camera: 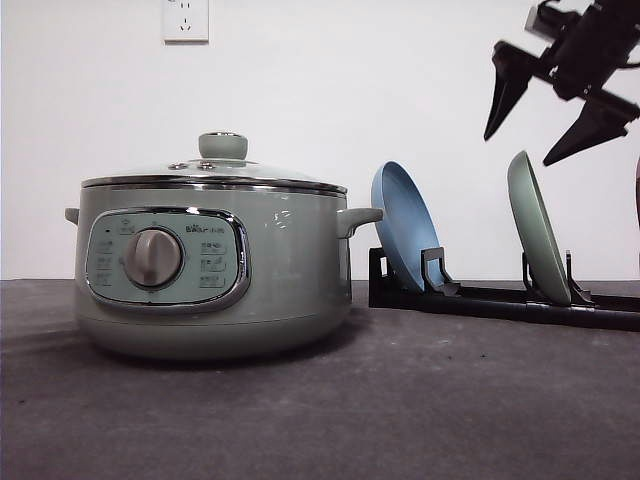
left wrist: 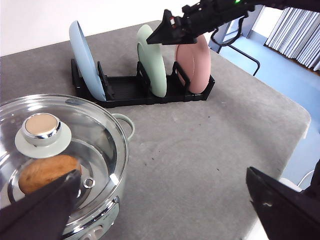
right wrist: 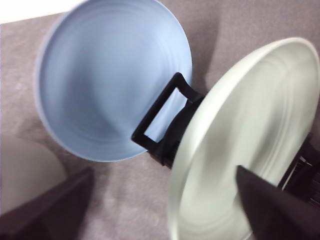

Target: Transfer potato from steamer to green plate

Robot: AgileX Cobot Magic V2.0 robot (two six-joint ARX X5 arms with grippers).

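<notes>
Potato point(left wrist: 49, 172): lies inside the steamer point(camera: 215, 265), seen through the glass lid point(left wrist: 60, 150) in the left wrist view; no gripper touches it.
Steamer: stands on the grey worktop point(camera: 400, 400) with its lid seated and the knob point(camera: 222, 145) on top, so the pot is not yet opened.
Green plate point(camera: 538, 228): stands on edge in the black rack point(camera: 500, 298), between the blue plate point(camera: 405, 225) and a pink plate point(left wrist: 194, 62); it is not laid flat to receive anything.
Right gripper point(camera: 545, 110): hangs above the green plate with jaws spread wide, holding nothing.
Left gripper point(left wrist: 160, 205): hovers above the steamer's near side, jaws wide apart and empty.
Done so far: nothing that the pictures show; potato, lid and plate are all in their starting places.
Left to do: likely take the green plate from the rack and set it down, lift the lid, then carry the potato across.
</notes>
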